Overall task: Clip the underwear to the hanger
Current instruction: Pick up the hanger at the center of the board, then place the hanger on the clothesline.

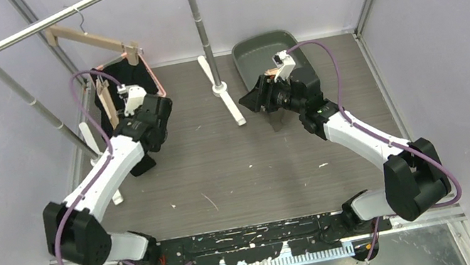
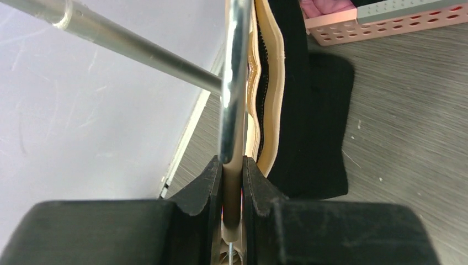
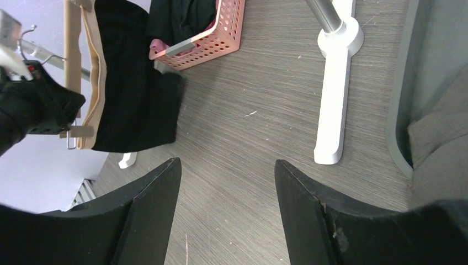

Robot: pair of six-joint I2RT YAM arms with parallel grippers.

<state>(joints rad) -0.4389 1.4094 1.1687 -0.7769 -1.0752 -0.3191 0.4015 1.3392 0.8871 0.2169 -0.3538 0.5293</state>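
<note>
A wooden hanger [image 1: 87, 38] hangs from the rack's rail at the back left. Black underwear [image 3: 132, 83] hangs down from a second hanger. My left gripper [image 2: 233, 165] is shut on the beige wooden bar [image 2: 232, 190] of that second hanger, with the hanger's metal rod [image 2: 234, 83] rising straight out of the jaws. Just right of the jaws is the underwear [image 2: 317, 110], with its beige waistband. In the top view my left gripper [image 1: 113, 104] sits in front of the hanger on the rail. My right gripper [image 3: 226, 171] hangs open over the bare floor, holding nothing.
A pink basket [image 1: 152, 74] with dark clothes stands behind the hanger. The rack's white foot [image 3: 334, 110] and upright pole [image 1: 197, 16] stand between the arms. A grey tray [image 1: 251, 54] lies at the back right, behind my right gripper [image 1: 252, 101].
</note>
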